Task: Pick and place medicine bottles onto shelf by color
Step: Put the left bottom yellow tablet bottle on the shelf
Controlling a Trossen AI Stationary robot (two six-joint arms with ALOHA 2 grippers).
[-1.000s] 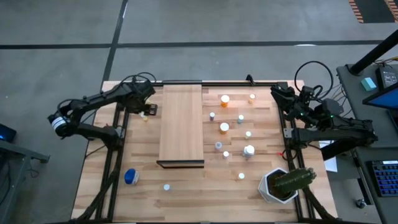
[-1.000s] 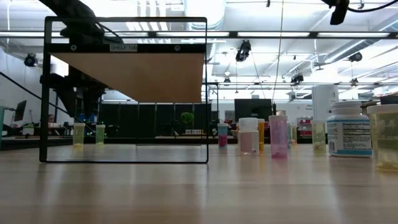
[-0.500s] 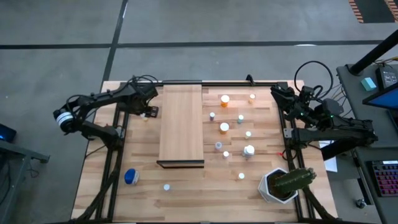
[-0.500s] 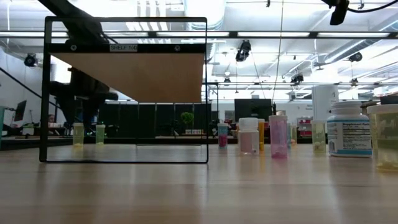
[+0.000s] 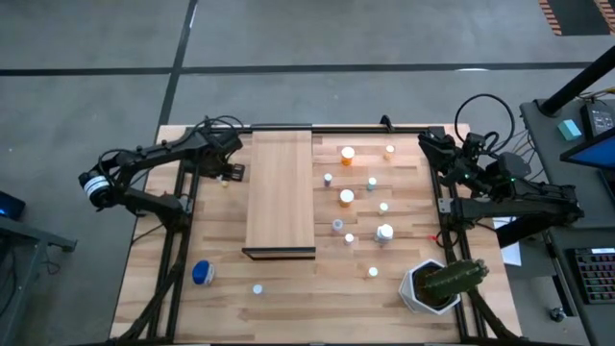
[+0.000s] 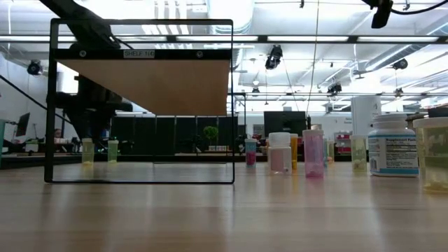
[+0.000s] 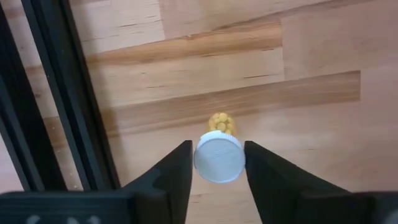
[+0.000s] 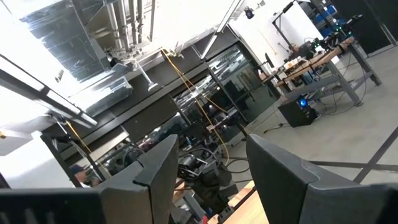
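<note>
My left gripper point(image 7: 217, 168) points down at the far left of the table, left of the shelf point(image 5: 280, 192), and is closing on a small white-capped bottle with yellow contents point(image 7: 221, 122). In the high view this gripper point(image 5: 227, 174) sits beside the shelf's far left corner. My right gripper point(image 8: 211, 180) waits raised at the table's right side, open, with only the room beyond between its fingers. Several more medicine bottles, such as an orange one point(image 5: 347, 154), stand on their bases on the table right of the shelf. A blue bottle point(image 5: 202, 274) stands near the front left. My left gripper has the bottle's white cap point(image 7: 200, 158) between its two fingers, one on each side. The fingers come from above, pointing down. The bottle stands upright below them on the wooden tabletop.
Black frame rails point(image 7: 50, 99) run close beside the bottle between my left fingers. The shelf board sits raised on a black frame point(image 6: 140, 101). A white pot with a cactus point(image 5: 437, 284) stands at the front right. A second small bottle point(image 6: 113, 150) stands close to the one between my left fingers.
In the low view my left gripper has sunk a little over the bottle at the far left of the table. No bottle has moved.
</note>
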